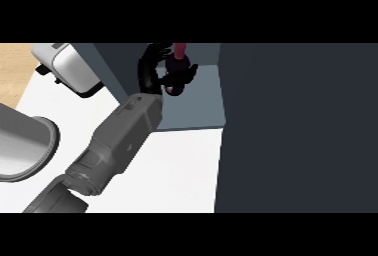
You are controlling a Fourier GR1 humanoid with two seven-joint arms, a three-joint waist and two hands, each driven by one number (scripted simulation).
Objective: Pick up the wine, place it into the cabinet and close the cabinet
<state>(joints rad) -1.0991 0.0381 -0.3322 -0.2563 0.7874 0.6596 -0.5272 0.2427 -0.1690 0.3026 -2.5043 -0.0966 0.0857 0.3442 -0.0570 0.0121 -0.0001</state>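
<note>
Left hand point(150, 71) is up at the cabinet, fingers point(184, 71) and thumb curled round the wine bottle point(180, 51), so it's gripping it. Grey forearm point(122, 140) runs diag. from the lower-left corner of the head view up to the hand. Right hand isn't in the pic.

Bottle is dark red and looks roughly upright w/ a slight tilt. Its neck sticks out above the fingers, and the mid part is hidden by the hand. A bit of the lower end shows under the fingers. It sits over the back part of the cabinet's pale blue-grey shelf point(196, 107), near the left inner wall point(122, 65). Can't tell whether its base touches the shelf or is just above it.

Cabinet door point(295, 125) is a big dark panel filling the right side, swung open, w/ its edge beside the shelf opening.

White counter point(181, 165) lies below the shelf and under the forearm. A toaster point(70, 67), silver w/ dark trim, stands at upper left, well apart from the hand. A grey round pot point(26, 145) is at the left edge, partly cut off. A strip of wood floor point(15, 62) shows top left.
</note>
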